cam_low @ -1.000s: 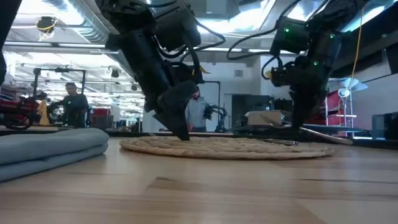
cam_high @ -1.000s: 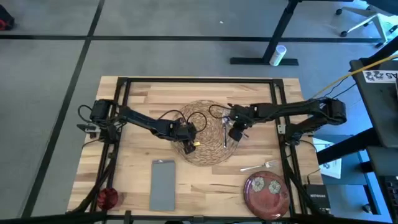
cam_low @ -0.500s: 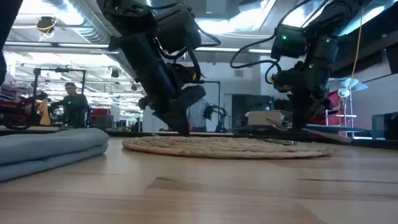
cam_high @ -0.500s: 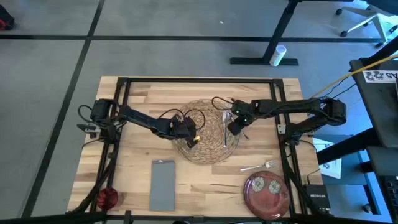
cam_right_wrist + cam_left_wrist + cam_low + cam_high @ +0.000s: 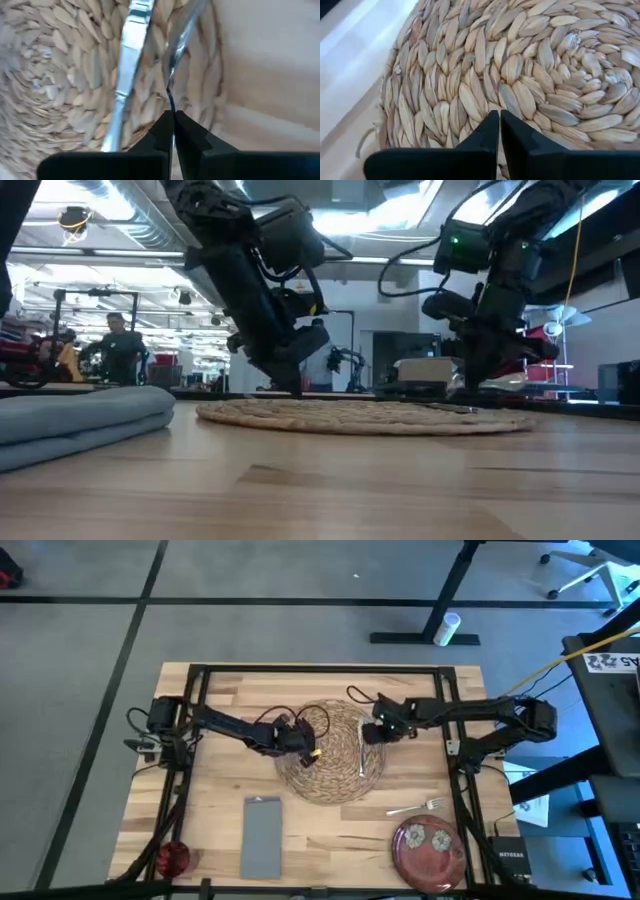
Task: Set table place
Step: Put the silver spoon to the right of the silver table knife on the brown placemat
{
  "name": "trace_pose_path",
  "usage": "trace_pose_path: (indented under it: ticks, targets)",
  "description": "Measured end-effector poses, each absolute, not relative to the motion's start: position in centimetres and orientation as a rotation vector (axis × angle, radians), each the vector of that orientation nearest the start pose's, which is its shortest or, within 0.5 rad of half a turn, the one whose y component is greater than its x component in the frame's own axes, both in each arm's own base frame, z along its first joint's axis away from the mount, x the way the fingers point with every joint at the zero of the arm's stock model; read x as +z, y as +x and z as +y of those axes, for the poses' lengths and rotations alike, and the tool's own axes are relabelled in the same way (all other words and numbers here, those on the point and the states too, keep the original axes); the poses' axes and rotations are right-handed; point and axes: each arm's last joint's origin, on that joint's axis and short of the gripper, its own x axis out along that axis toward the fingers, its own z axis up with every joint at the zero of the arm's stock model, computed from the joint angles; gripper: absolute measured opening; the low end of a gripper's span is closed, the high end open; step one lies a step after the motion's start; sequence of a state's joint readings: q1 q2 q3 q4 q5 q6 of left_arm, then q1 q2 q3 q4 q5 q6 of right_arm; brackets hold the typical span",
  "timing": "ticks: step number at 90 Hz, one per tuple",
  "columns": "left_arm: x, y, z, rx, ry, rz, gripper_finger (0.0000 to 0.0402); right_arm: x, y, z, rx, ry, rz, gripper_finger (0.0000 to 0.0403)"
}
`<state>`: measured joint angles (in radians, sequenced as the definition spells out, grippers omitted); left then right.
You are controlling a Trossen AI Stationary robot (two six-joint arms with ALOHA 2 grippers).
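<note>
Wooden table (image 5: 220, 700) carries a place setting that is not yet assembled, its parts scattered. The round straw mat (image 5: 330, 780) lies at the middle, which suits it as the base the rest should gather on. The gray napkin (image 5: 263, 836) lies flat well apart from it toward the near edge, its long axis running from the far edge to the near one. The dark red plate (image 5: 428, 847) sits at the near right corner and the small red cup (image 5: 172, 858) at the near left corner, both well away from the mat. A fork (image 5: 415, 807) lies on bare wood between mat and plate, roughly crosswise to the napkin. Two pieces of silver cutlery (image 5: 361, 753) lie on the mat's right part, side by side, long axes parallel to the napkin's. They probably need clearing so the plate can go there. The right gripper (image 5: 173, 116) is low at the mat's right rim, and its fingers appear pinched on the thin silver piece (image 5: 172, 70), which points straight ahead from them, just beside a flat silver handle (image 5: 131, 45). The left gripper (image 5: 499, 114) hovers over the mat's left part, fingers pressed nearly together on nothing, possibly to steady the mat.
</note>
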<state>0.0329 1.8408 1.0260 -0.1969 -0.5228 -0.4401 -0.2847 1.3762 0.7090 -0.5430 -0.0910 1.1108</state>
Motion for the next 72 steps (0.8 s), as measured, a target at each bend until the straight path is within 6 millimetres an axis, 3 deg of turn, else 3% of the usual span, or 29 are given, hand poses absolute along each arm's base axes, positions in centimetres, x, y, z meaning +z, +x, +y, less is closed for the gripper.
trace_pose_path:
  ticks: [20,43,72]
  targets:
    - [14.3,35.3,2.5,0.699,-0.142,0.836,0.0000,16.7,22.7,-4.8,-0.892,1.169,0.962,0.0001]
    - [14.3,35.3,1.9,0.682,-0.135,0.837,0.0000,16.6,23.1,-4.7,-0.968,1.114,0.881,0.0001]
    - [14.3,35.3,1.9,0.683,-0.136,0.837,0.0000,14.7,25.0,-5.1,-0.971,1.053,0.983,0.0014]
